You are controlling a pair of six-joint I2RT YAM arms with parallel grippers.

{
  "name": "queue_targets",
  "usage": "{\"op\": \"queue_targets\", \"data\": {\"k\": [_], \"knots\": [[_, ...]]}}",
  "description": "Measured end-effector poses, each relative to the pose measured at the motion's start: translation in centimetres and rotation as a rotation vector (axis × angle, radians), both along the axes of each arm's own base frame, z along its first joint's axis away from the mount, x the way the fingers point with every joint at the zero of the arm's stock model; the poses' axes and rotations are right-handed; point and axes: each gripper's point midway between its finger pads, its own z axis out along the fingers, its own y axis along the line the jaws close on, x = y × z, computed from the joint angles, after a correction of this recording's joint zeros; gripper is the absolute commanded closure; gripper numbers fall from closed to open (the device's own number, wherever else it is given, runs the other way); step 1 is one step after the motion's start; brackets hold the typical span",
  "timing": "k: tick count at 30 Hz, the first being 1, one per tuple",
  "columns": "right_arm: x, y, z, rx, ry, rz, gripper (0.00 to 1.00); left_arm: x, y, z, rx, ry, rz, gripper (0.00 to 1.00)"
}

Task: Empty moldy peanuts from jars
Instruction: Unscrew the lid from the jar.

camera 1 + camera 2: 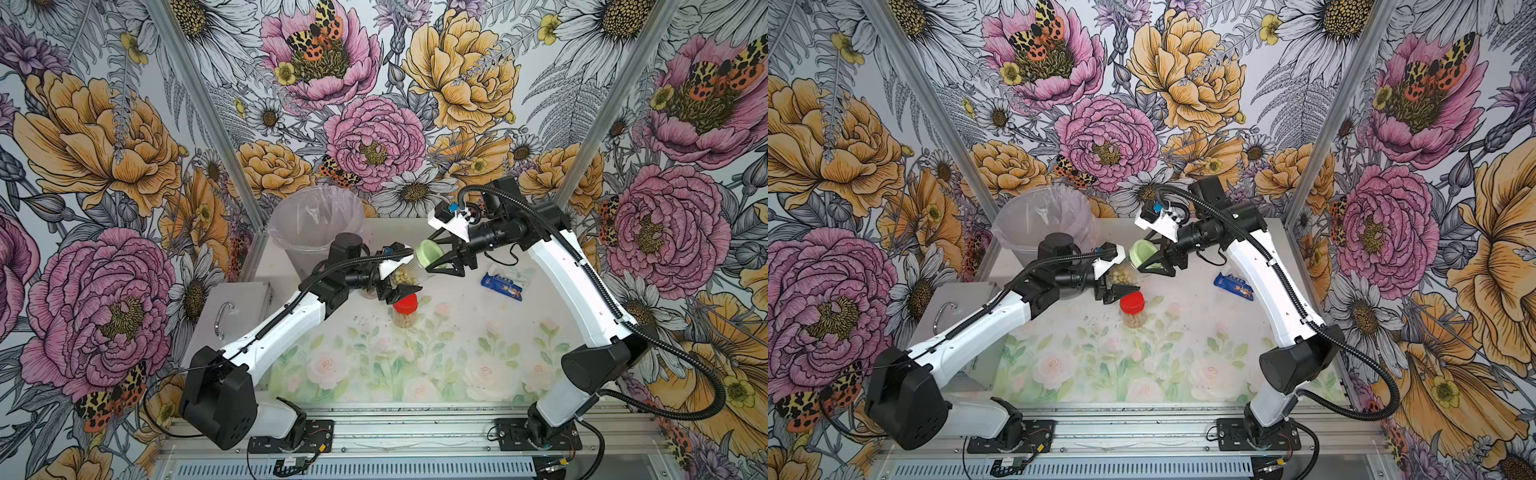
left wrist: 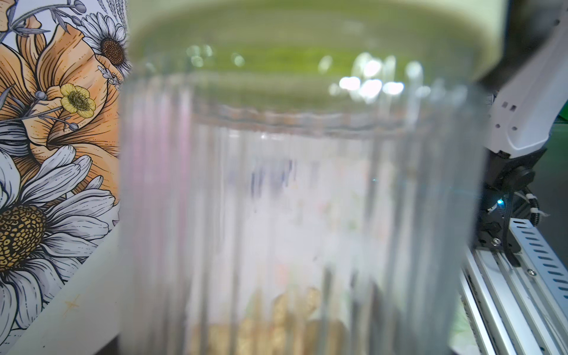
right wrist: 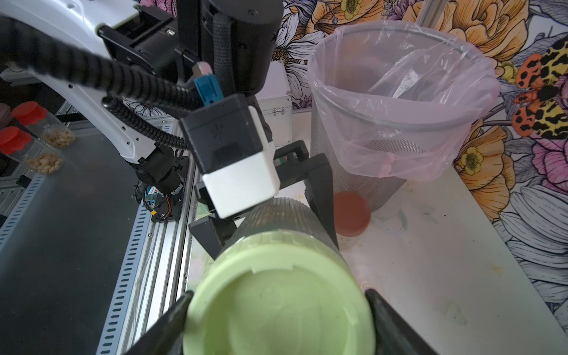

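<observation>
A ribbed clear jar (image 1: 409, 272) (image 2: 301, 199) with a light green lid (image 1: 431, 252) (image 3: 279, 307) hangs tilted above the table's back middle. My left gripper (image 1: 397, 280) (image 3: 270, 212) is shut on its body. My right gripper (image 1: 438, 259) (image 3: 278, 302) is shut on the lid, one finger on each side. Moldy peanuts (image 1: 402, 277) (image 2: 292, 319) lie in the jar's low end. A red-lidded jar (image 1: 405, 305) (image 1: 1132, 303) with peanuts stands just in front of the held jar. A brown-lidded jar (image 3: 352, 213) stands at the foot of the bin.
A mesh bin (image 1: 316, 224) (image 3: 399, 101) with a pink plastic liner stands at the back left. A blue packet (image 1: 503, 284) lies at the right under my right arm. A metal box (image 1: 232, 316) with a handle sits on the table at its left edge.
</observation>
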Motion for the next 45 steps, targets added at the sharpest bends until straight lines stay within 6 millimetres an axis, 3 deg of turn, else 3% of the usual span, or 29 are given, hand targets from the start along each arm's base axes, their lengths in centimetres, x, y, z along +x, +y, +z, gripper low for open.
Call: {"op": "queue_targets", "data": {"k": [18,31,38,45], "knots": [[-0.5,0.3,-1.6,-0.044,-0.183,0.145,0.18,-0.7,1.1,-1.0,0.047,0.032,-0.035,0.96],[-1.0,0.5,-1.1,-0.083,-0.269,0.183,0.18,-1.3,2.0,-0.4,0.053,0.056,-0.075,0.96],[-1.0,0.2,0.3,-0.157,-0.358,0.173,0.19,-1.3,2.1,1.2,0.033,0.040,-0.090,0.96],[-0.8,-0.3,-0.4,-0.220,-0.376,0.167,0.19,-1.5,2.3,0.9,0.039,0.063,-0.090,0.97]]}}
